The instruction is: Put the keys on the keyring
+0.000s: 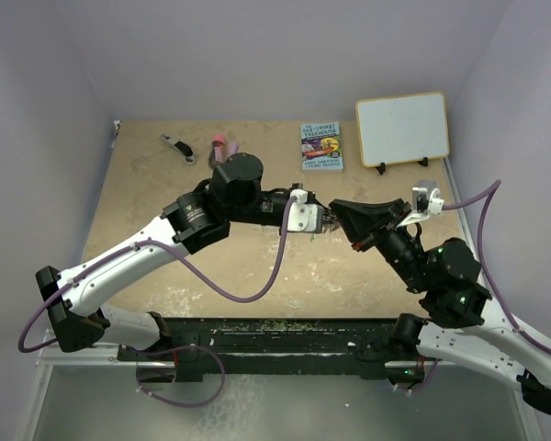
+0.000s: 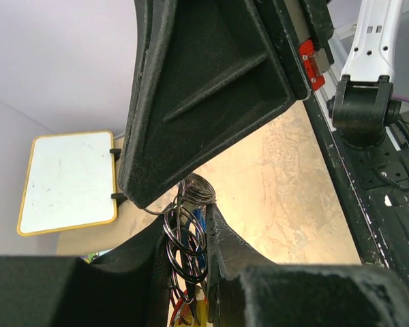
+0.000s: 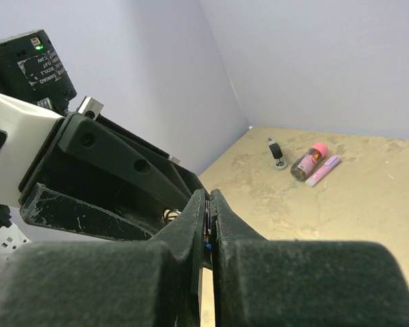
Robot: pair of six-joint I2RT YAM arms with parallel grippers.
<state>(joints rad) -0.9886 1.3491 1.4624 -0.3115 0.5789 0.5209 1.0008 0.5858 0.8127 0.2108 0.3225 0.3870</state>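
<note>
Mid-air over table [image 1: 257, 266], right gripper [image 3: 208, 202] shut beside wire loops [image 2: 196, 189] (maybe 4, blurry) of the keys [image 2: 199, 223]; these sit between the 2 fingers [image 2: 225, 272] of left gripper [image 2: 187, 225], gripped.

Your bench [image 1: 257, 266] is a tan, mottled board with a black strip along its near edge. Along its far edge, from your left, you have a black-and-silver tool [image 1: 177, 147] lying flat. Near it, to its right, a dark tube with a pink cap [image 3: 308, 162] and a lilac marker [image 3: 322, 170] lie side by side. Further right a paperback book [image 1: 320, 146] lies cover up. Just beside that, in the far right corner, a yellow-framed whiteboard [image 1: 402, 129] stands propped on small black feet.
</note>
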